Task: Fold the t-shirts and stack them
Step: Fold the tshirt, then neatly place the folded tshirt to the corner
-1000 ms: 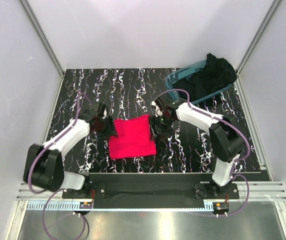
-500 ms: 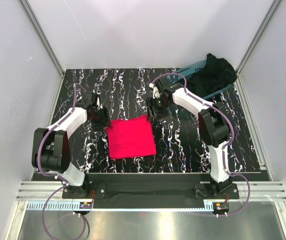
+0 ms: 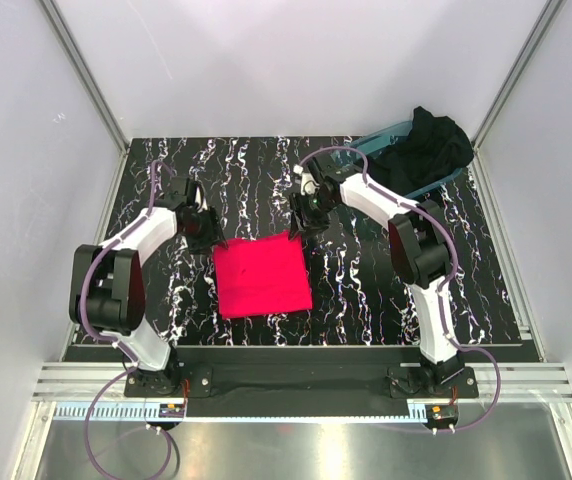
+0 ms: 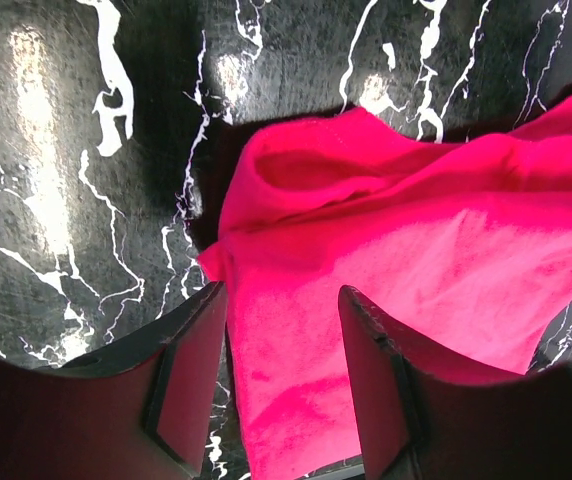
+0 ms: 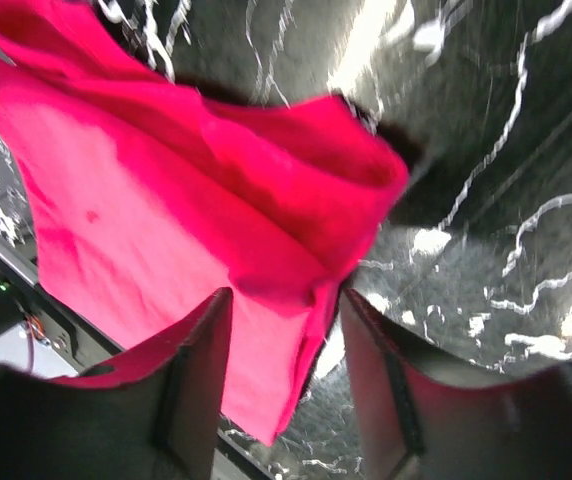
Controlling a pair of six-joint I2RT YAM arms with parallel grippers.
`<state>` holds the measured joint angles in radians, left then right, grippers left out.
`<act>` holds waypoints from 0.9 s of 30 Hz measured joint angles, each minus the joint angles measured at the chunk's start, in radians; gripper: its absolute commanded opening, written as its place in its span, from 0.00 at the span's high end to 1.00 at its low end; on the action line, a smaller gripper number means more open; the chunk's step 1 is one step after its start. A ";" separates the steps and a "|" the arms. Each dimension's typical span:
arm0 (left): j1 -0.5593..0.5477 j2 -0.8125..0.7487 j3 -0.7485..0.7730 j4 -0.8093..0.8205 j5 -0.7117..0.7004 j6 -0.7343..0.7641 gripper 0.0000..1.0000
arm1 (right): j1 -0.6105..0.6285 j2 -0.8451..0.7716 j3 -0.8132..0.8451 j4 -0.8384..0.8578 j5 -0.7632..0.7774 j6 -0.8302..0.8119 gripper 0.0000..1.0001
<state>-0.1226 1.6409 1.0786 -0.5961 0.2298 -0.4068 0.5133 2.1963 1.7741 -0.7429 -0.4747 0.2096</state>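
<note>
With the red t-shirt (image 3: 262,275) lying folded at the tabletop's (image 3: 366,285) 6 o'clock, apparently finished, the left fingers (image 4: 191,385) and right fingers (image 5: 196,390) hang open and empty over its far corners, while the black t-shirt (image 3: 428,145) waits at 2 o'clock.

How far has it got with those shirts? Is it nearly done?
About halfway. Done: the red shirt lies folded into a neat square on the table. In hand: the left gripper and right gripper hover open at its far corners, gripping nothing. Left: the black shirt sits bunched in the teal tub, unfolded, and nothing is stacked yet.
</note>
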 measured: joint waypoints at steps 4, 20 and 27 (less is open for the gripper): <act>0.005 0.023 0.005 0.006 0.006 0.000 0.47 | 0.000 0.026 0.045 0.006 -0.015 0.011 0.60; 0.010 0.078 0.021 0.045 0.045 0.005 1.00 | 0.000 0.061 0.072 -0.003 -0.028 0.038 0.92; 0.010 0.012 0.021 0.040 0.055 0.006 1.00 | 0.000 0.030 0.063 -0.029 -0.002 0.061 0.97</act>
<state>-0.1127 1.6531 1.0996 -0.5556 0.2844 -0.4007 0.5137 2.2265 1.8370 -0.7719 -0.4767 0.2710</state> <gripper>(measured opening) 0.024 0.047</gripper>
